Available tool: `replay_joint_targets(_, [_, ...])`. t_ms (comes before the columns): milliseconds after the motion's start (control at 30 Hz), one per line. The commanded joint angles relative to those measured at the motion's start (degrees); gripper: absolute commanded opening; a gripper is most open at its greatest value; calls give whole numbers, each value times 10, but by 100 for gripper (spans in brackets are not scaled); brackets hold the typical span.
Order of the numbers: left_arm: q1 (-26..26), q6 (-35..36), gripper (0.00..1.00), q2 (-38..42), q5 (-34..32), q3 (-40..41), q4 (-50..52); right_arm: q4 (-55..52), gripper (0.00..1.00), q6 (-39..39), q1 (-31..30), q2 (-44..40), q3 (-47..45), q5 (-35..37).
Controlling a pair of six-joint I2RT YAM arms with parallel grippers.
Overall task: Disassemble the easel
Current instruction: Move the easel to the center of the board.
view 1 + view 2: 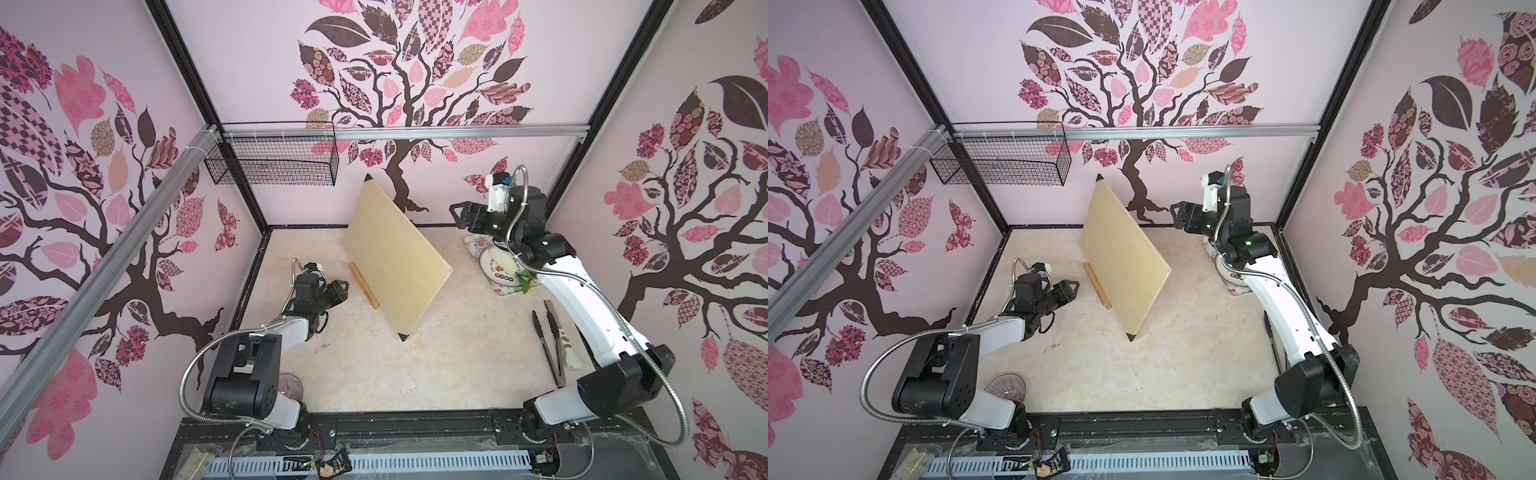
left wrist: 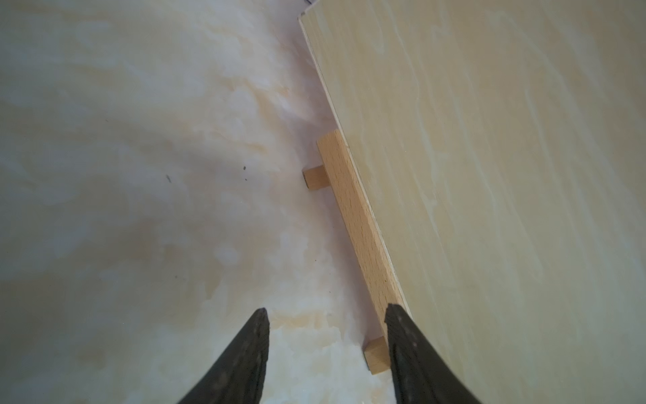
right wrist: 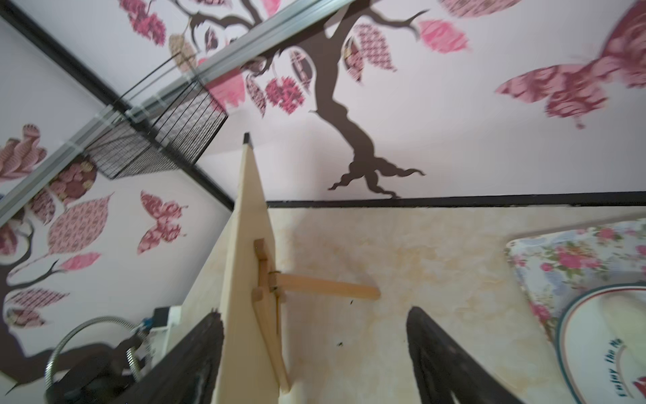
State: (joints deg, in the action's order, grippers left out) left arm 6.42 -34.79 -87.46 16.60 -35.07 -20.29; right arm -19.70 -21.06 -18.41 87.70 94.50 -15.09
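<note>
Mostly, board (image 1: 395,257) hides easel (image 1: 365,286); left tool (image 1: 344,286) and right tool (image 1: 455,215) both gape, empty

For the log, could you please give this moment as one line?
board on easel; left tool open near ledge; right tool open

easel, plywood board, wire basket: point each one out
easel (image 2: 359,224): left wrist view, on its front ledge slat
plywood board (image 1: 395,257): in a top view, middle of its face
wire basket (image 1: 270,166): in a top view, on its front mesh wall
</note>
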Motion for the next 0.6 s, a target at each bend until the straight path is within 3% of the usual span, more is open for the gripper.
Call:
replay_joint_targets(0, [18,-37,54,-22,33,-27,-35,-116,82,8,-34,61,105,-53])
replay_joint_targets(233, [53,-56,49,-93,61,-55,-40,-274,71,43,-73,194,297,-20])
replay_joint_targets(433, [54,-68,44,-130,78,-61,-50,-408,69,84,-101,297,464,-9])
replay_joint_targets(567, [56,-72,36,-148,90,-71,-56,-431,64,86,-102,322,485,8])
